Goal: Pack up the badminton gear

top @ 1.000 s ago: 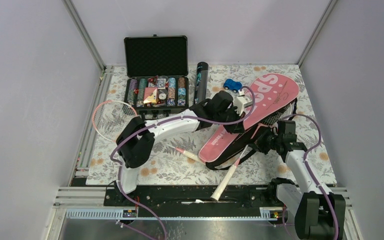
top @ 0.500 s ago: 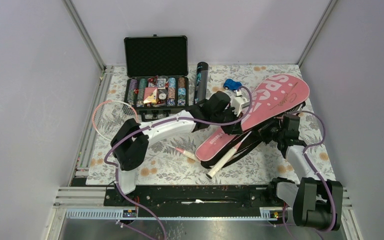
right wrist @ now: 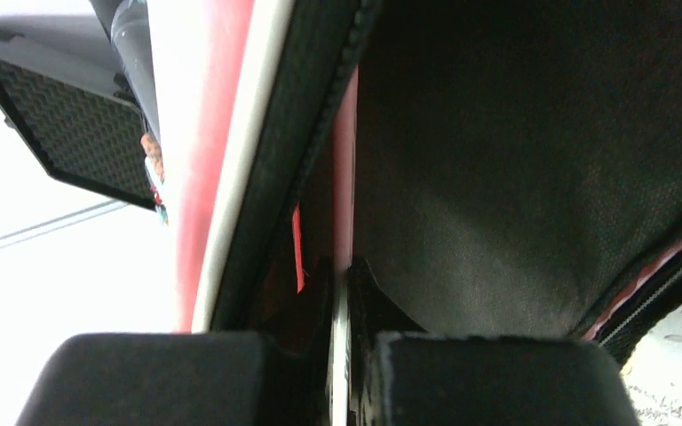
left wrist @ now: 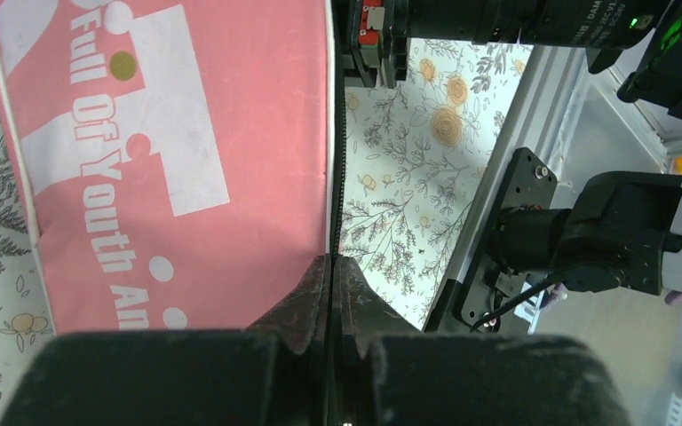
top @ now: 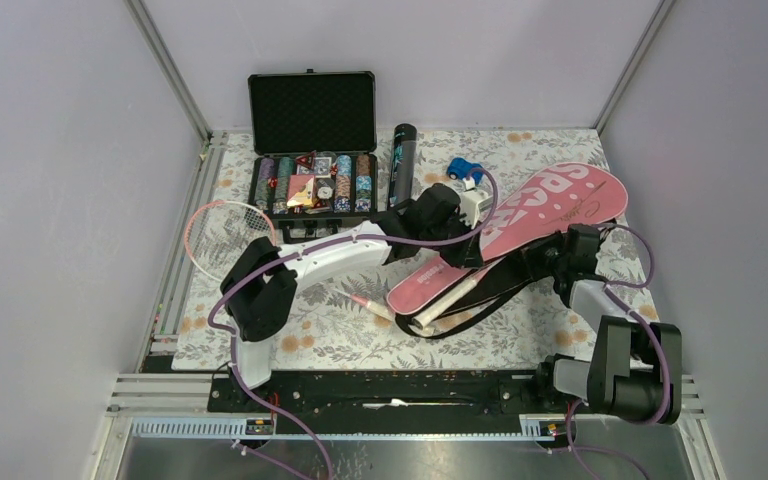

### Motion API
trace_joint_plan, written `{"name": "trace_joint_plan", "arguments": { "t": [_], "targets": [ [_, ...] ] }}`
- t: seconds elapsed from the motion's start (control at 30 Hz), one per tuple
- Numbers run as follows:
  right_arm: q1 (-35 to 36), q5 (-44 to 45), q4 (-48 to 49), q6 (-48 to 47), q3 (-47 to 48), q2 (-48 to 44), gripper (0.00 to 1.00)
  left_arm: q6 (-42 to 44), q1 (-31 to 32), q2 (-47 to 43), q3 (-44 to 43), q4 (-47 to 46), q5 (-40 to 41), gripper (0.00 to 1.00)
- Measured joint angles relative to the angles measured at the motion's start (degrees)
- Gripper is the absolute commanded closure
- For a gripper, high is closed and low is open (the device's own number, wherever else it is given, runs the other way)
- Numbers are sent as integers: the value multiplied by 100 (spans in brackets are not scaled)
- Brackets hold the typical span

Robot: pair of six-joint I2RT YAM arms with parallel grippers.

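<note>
right gripper (right wrist: pixel 342 266) pinches tight on a racket's thin shaft, left gripper on an edge of the pink cover (top: pixel 550 205), which lies across the mat's (top: pixel 340 340) right side. 1 racket (top: pixel 450 298) pokes its handle from the low end. next move, likely: seat it fully, then fetch the other racket (top: pixel 222 232).

Enclosure: plain pale lilac-grey wall panels (top: pixel 410 50) on the far, left and right sides. Two slanted silver aluminium corner posts, far left (top: pixel 167 70) and far right (top: pixel 628 65). Table covering: white cloth printed with grey ferns and orange flowers (top: pixel 340 335). Near edge: black metal mounting plate (top: pixel 390 392) on silver slotted rails (top: pixel 150 392). Lighting even and diffuse.
</note>
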State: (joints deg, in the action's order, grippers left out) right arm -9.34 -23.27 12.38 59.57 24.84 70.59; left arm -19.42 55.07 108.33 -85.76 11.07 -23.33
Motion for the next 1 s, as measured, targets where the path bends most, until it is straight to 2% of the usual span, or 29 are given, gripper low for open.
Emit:
{"name": "trace_joint_plan", "arguments": {
  "t": [0.33,0.67,0.73,0.9,1.0],
  "targets": [
    [-9,684,479,4,22,299,100,-584,0,-15,-48,203,404,100],
    [22,721,964,190,411,1071,100,-1377,-11,-212,103,-544,734,100],
    [28,706,1060,199,531,1191,93,-1467,-26,-214,105,-625,826,100],
    [33,525,1215,238,782,1578,63,-1781,-114,-214,269,-824,1036,100],
    [-13,562,1123,258,855,1641,51,-1947,-133,-216,492,-800,1080,91]
  ]
}}
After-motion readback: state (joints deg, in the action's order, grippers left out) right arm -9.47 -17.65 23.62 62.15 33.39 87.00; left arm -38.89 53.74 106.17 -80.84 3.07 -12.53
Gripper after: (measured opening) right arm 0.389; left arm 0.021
